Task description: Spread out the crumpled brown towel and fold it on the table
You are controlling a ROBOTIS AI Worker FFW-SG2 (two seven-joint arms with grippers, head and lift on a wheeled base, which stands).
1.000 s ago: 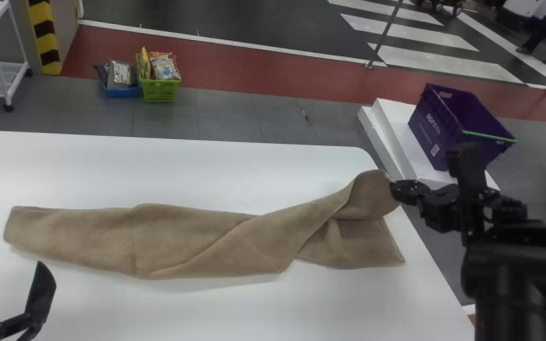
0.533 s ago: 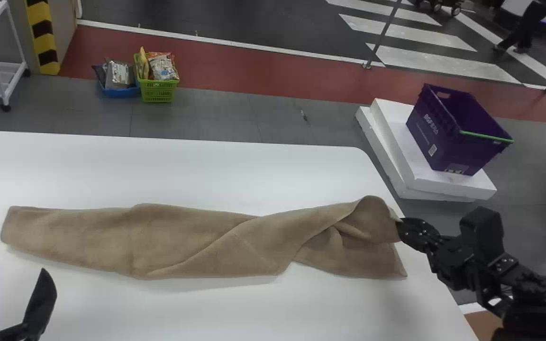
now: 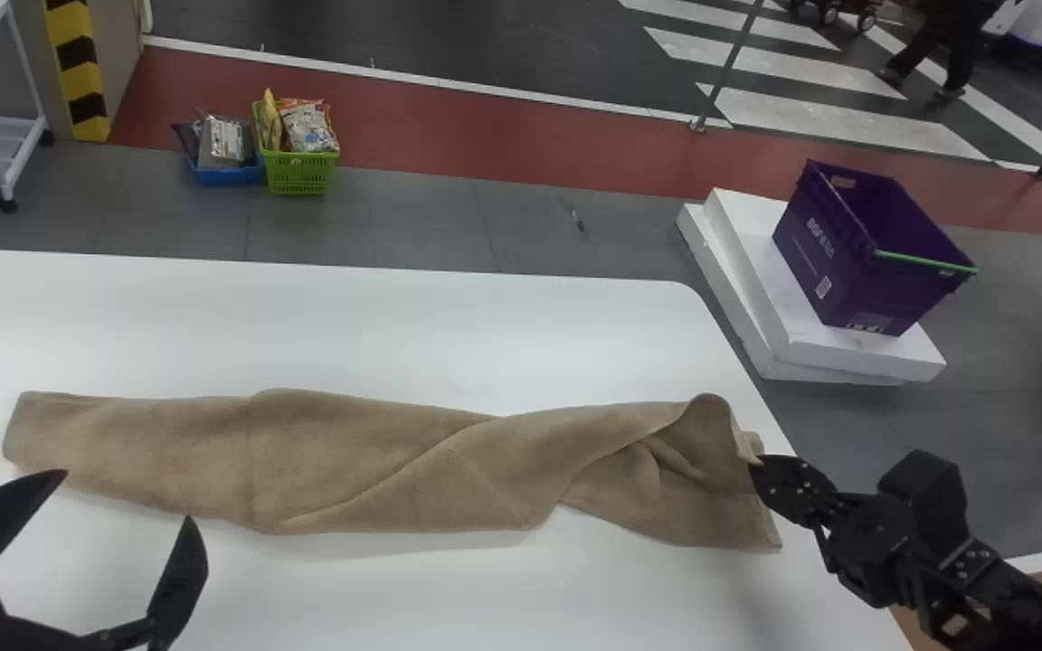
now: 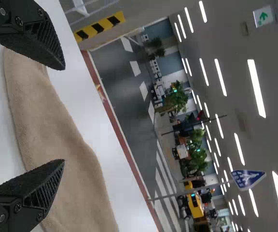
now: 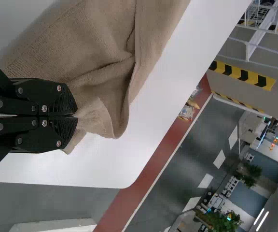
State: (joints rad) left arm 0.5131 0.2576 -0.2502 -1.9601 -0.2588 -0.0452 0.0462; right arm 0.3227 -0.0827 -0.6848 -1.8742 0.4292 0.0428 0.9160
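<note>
One purple crate (image 3: 838, 262), upper right of the head view, bears white print and a pale label (image 3: 824, 287). White print crosses a blue sign (image 4: 246, 179), and an arrow marks a green-and-white sign (image 4: 264, 16). The brown towel (image 3: 331, 461) lies as a long, twisted strip across the white table (image 3: 485, 334); its overlaps hide part of the cloth. At its right end the right gripper (image 3: 759, 466) pinches an edge, the pinched bit hidden between closed fingers. Lower left, the left gripper (image 3: 127, 494) stands spread near the towel's left end, its arm cut off by the frame.
</note>
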